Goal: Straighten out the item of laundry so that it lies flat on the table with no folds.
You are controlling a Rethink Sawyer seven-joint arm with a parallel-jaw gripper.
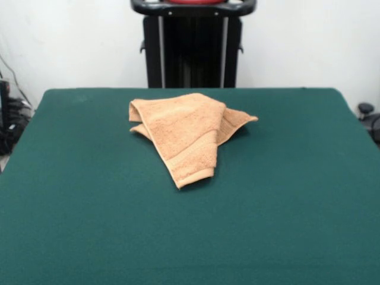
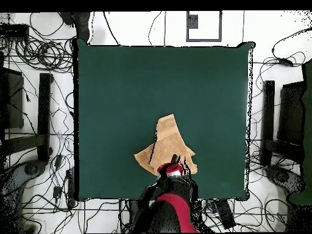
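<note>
Facing the robot, front view first: arm drawn back, only the black pedestal [image 1: 193, 50] and a sliver of red housing visible at the top edge; gripper not seen from this side. Towel [image 1: 187, 133] lying on the green table [image 1: 285, 208], in the far half, roughly centred left to right. Bunched and folded over itself, not flat: a broad upper layer draped across, one narrow tongue with the woven band near its hem pointing toward the camera, one pointed corner sticking out to the picture's right, rolled edges on the picture's left. Under-layers hidden by the top fold; care label not made out. Overhead view next: red and black arm [image 2: 173, 210] reaching up from the bottom edge, its end hanging over the table edge nearest the base, with the gripper [image 2: 172, 164] above the towel's near portion. Fingers too small and too dark against the arm to judge, so apart or together cannot be told; not in contact with the cloth. Towel [image 2: 166, 139] seen as an irregular shape with a narrow flap pointing away from the base and a wider crumpled mass toward it, part of that mass covered by the arm's end.
</note>
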